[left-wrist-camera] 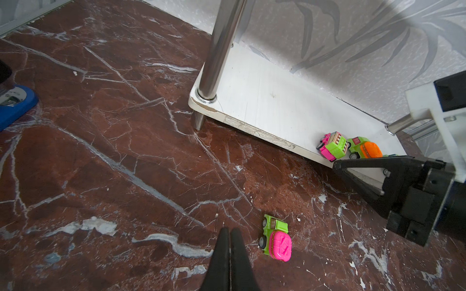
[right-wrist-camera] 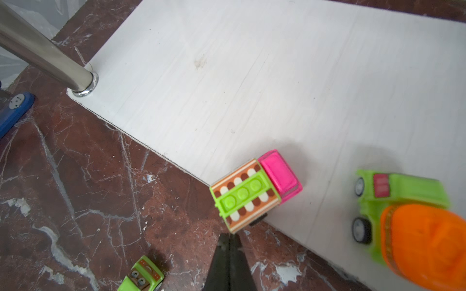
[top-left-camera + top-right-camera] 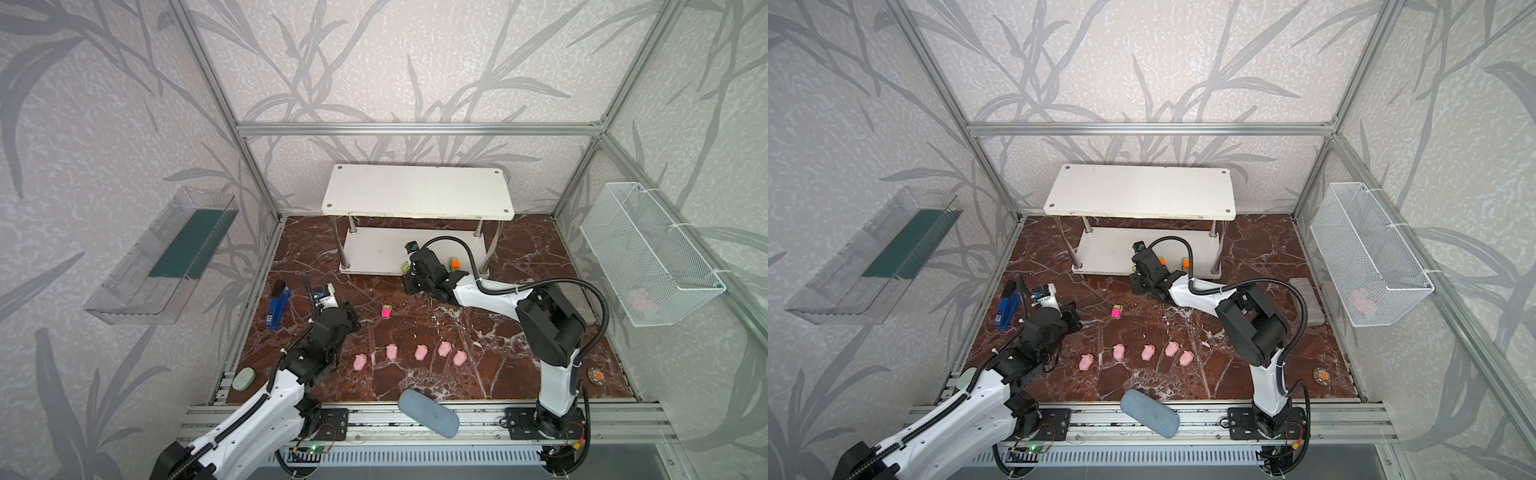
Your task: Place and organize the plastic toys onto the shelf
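The white two-tier shelf (image 3: 415, 191) stands at the back. On its lower board (image 2: 252, 75) a pink-and-green truck (image 2: 254, 191) overhangs the front edge beside an orange-and-green car (image 2: 408, 226); a top view shows a second orange car (image 3: 1160, 261). My right gripper (image 2: 229, 236) is shut and empty, its tips at the truck's rear. Another pink-and-green car (image 1: 276, 238) lies on the floor just beside my left gripper (image 1: 230, 230), also shut and empty. Several pink pigs (image 3: 421, 353) sit in a row on the floor near the front.
A blue stapler (image 3: 277, 305) lies left of the left arm. A grey-blue pouch (image 3: 428, 413) rests on the front rail. A clear tray (image 3: 162, 257) hangs on the left wall, a wire basket (image 3: 648, 257) on the right. A grey slab (image 3: 1306, 301) lies at the right.
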You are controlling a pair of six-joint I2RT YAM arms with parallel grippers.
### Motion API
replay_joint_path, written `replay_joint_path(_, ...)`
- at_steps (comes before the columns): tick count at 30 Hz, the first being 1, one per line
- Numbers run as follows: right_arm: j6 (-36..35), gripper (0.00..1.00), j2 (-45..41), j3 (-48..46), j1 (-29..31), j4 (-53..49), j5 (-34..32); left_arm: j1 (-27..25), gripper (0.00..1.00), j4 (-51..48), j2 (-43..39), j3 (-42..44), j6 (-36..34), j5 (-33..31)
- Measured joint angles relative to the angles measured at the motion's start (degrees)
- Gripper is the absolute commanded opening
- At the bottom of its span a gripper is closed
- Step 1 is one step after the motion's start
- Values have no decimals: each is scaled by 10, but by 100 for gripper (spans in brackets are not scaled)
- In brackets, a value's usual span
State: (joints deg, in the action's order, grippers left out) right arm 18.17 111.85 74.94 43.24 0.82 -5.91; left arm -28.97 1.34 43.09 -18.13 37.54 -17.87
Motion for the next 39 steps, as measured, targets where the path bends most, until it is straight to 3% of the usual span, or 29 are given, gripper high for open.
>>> replay_joint_path(39,0,0,14,41,-6,-22,10,14,0,6,-4,15,2,5)
